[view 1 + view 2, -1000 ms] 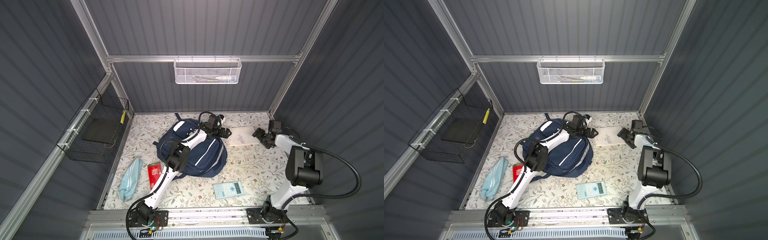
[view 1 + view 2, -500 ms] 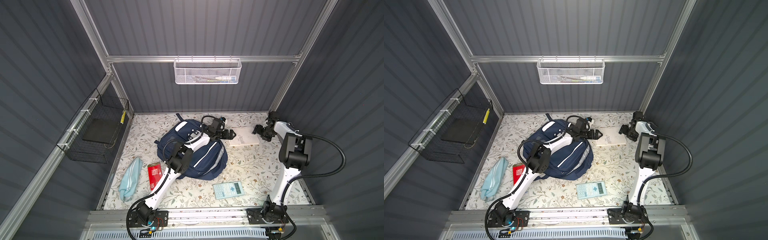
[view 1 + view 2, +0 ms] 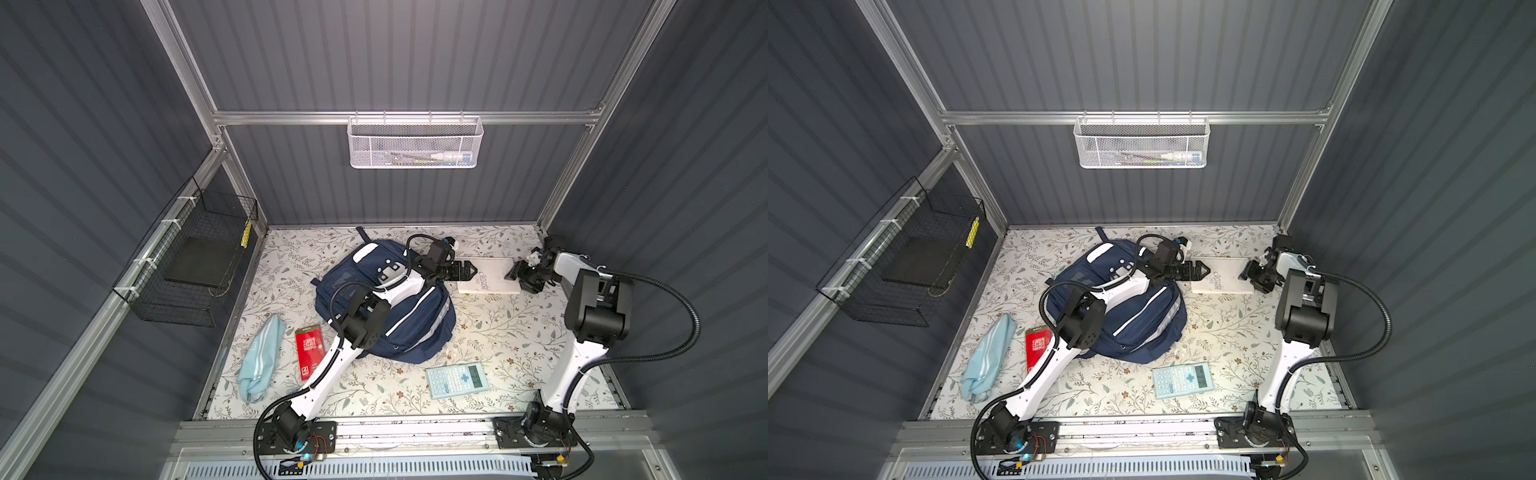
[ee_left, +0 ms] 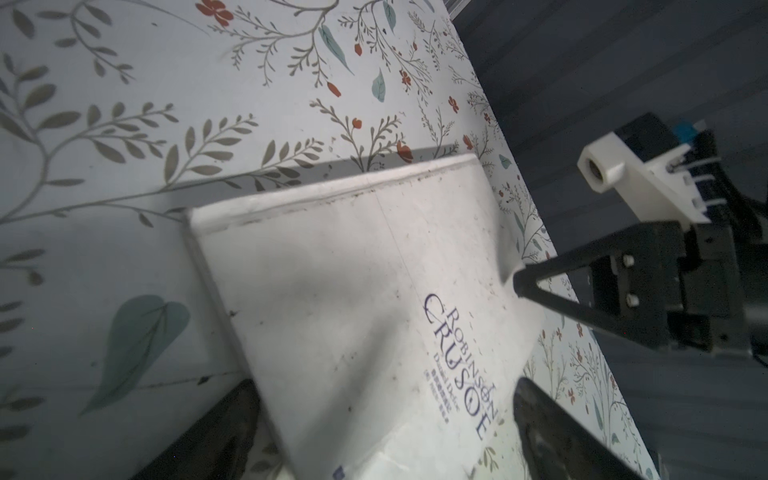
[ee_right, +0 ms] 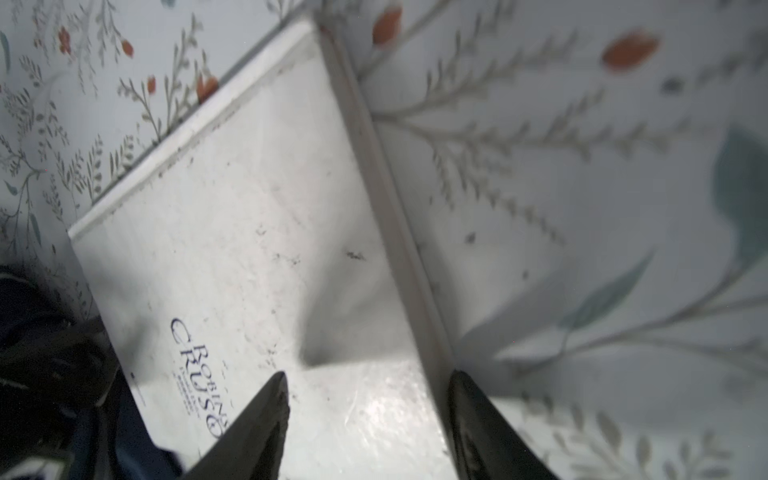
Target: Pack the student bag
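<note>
The student bag (image 3: 419, 328) (image 3: 1142, 328), a navy backpack with white trim, lies mid-table under my left arm. A white book (image 3: 490, 280) (image 3: 1223, 280) (image 4: 353, 291) (image 5: 249, 208) lies flat to its right. My left gripper (image 3: 467, 269) (image 3: 1202, 270) (image 4: 382, 415) is open at the book's left end, with a finger on each side of it. My right gripper (image 3: 515, 274) (image 3: 1250, 272) (image 5: 365, 382) is open at the book's right edge. One of its fingers (image 5: 266, 415) is over the cover and the other is over the table.
A pale blue calculator (image 3: 457, 380) lies near the front. A red booklet (image 3: 309, 349) and a light-blue striped pouch (image 3: 262, 359) lie at the left. A white mesh basket (image 3: 413, 143) hangs on the back wall and a black wire basket (image 3: 195, 266) on the left wall.
My left gripper has moved right from the bag's top to the book's left end. My right gripper's jaws have narrowed over the book's right edge.
</note>
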`<state>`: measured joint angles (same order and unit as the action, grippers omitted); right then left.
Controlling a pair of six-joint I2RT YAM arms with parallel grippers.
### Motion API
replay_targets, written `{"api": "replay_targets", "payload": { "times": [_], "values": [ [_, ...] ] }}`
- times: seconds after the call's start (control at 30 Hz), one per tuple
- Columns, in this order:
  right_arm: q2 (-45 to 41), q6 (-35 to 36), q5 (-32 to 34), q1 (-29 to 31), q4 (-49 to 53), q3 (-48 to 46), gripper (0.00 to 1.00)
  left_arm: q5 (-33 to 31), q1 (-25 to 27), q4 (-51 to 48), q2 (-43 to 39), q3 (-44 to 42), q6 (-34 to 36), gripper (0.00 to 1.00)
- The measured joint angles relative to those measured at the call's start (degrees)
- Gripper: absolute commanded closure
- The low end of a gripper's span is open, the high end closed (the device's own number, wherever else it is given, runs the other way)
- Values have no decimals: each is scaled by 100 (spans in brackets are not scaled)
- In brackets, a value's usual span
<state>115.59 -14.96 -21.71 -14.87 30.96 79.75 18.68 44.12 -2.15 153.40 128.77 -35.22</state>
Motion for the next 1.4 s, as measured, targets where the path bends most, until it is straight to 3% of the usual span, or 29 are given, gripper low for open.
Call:
{"api": "replay_targets", "payload": {
  "times": [0.27, 0.43, 0.57, 0.87, 1.07, 1.4],
  "values": [
    [-1670, -417, 199, 337, 76, -2100, 33, -195, 323, 173, -1088, -1716, 11, 7],
    [-2109, -487, 715, 179, 295, -2468, 27, -352, 837, 361, -2052, -3226, -85, 6],
    [-2402, -629, 1132, 63, 354, -2492, 18, -376, 1257, 415, -2562, -3969, -214, 5],
    [-4203, -999, 1156, 2, 507, -2881, 10, -476, 1504, -319, -2879, -3858, -44, 4],
    [-4828, -1145, 723, -9, 647, -3788, 9, -514, 1379, -601, -2940, -3353, 195, 3],
    [-5224, -1364, 527, -332, 754, -4079, 2, -387, 1436, -1001, -3880, -4083, 201, 0]
  ]
}}
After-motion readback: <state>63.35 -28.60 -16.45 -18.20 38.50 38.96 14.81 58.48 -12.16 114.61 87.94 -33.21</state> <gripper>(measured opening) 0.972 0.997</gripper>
